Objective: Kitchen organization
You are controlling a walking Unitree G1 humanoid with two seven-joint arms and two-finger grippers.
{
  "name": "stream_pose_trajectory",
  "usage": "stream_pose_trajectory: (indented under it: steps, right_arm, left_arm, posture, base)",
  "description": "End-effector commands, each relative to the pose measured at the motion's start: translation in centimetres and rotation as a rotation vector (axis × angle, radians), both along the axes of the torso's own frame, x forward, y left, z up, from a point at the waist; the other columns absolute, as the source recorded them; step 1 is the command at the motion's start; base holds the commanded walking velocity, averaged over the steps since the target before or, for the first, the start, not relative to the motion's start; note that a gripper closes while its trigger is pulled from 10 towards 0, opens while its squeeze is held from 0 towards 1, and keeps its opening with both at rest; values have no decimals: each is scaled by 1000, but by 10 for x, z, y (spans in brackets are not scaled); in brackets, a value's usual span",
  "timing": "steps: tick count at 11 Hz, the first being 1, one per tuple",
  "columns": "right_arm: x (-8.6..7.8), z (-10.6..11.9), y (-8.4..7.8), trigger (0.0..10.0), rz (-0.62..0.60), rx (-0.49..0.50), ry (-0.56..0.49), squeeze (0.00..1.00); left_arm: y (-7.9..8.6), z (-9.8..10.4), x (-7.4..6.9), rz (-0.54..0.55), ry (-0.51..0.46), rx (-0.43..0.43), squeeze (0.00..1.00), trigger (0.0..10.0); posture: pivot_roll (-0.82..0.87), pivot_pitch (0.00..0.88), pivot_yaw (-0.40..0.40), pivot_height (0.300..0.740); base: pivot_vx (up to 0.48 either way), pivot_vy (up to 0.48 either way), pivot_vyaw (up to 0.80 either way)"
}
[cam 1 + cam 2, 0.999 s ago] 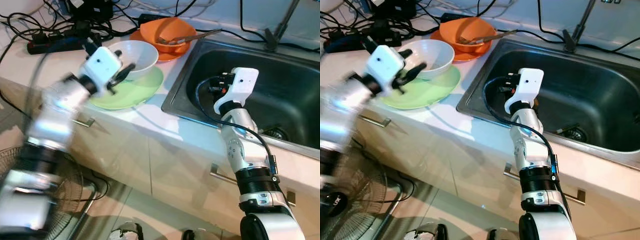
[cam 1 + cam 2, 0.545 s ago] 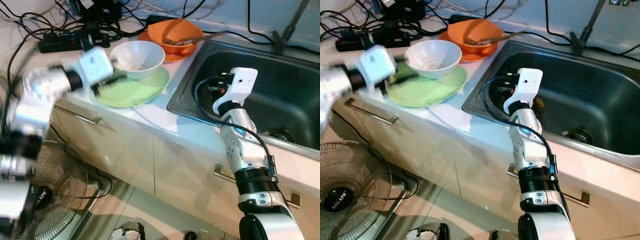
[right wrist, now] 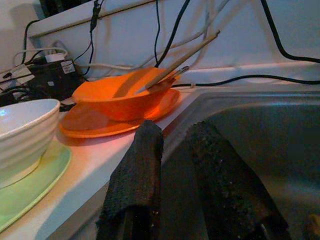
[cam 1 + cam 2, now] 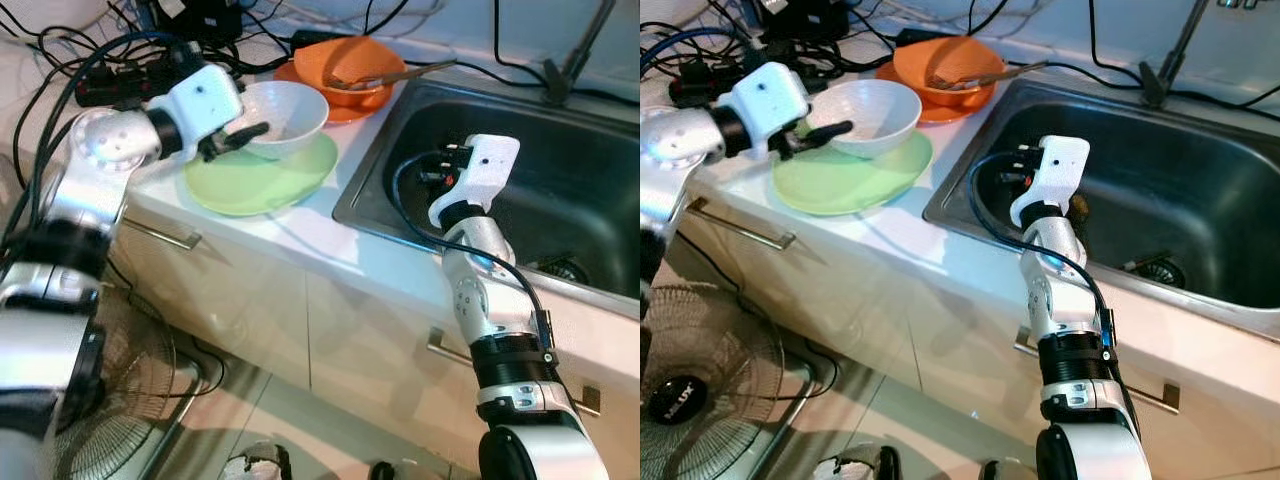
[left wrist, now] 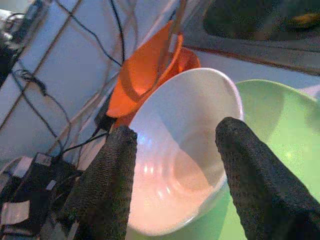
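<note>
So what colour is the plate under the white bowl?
Light green. The plate under the white bowl shows best in the right eye view.

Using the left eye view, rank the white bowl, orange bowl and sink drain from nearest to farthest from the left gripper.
1. White bowl: right at the left gripper, on the green plate.
2. Orange bowl: behind the white bowl, beside the sink.
3. Sink drain: far right, in the basin.

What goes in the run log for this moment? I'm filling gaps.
left gripper: open, at white bowl | bowl: on green plate | right gripper: over sink, idle | orange bowl: untouched
</note>
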State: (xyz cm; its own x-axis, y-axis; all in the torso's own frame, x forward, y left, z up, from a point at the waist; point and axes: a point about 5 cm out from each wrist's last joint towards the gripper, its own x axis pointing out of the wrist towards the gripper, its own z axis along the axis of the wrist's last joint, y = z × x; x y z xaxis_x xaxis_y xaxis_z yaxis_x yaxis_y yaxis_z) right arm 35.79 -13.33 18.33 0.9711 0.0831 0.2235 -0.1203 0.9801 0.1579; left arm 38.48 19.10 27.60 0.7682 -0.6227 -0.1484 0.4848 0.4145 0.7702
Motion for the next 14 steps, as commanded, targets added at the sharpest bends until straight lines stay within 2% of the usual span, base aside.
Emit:
stream_pose_trajectory:
  steps: [1, 3, 6, 8, 10, 12, 14]
  right_arm:
    - [1, 4, 0, 10000, -4, 7, -14, 0]
    - [1, 3, 2, 10000, -4, 12, -14, 0]
    - [-1, 0, 3, 10000, -3, 17, -8, 0]
    - [-1, 0, 2, 10000, -6, 16, -11, 0]
    - [-2, 1, 0, 10000, -7, 14, -14, 0]
    - [-3, 0, 0, 10000, -10, 12, -13, 0]
    - [-4, 0, -3, 10000, -16, 10, -13, 0]
  left_arm:
    - [-2, 2, 2, -15, 0, 45, 4, 10000]
    - [-2, -1, 5, -28, 59, 84, 0, 10000]
    - [-3, -12, 11, 5, 80, 141, 0, 10000]
    - [-8, -31, 14, 44, 83, 217, 0, 10000]
    - [-19, -51, 14, 32, 115, 240, 0, 10000]
    - [-23, -55, 17, 77, 84, 257, 0, 10000]
    - [-24, -58, 20, 123, 49, 309, 0, 10000]
  posture:
    - [97, 88, 59, 740]
    - [95, 88, 68, 740]
    - [89, 88, 76, 740]
    - [80, 82, 77, 740]
    - [68, 72, 78, 740]
    - [59, 67, 77, 740]
    - [54, 63, 76, 740]
  base:
    - [0, 0, 0]
    - [0, 0, 0]
    - [0, 0, 0]
    - [0, 0, 0]
    - [0, 0, 0]
    - [0, 0, 0]
    - [0, 0, 0]
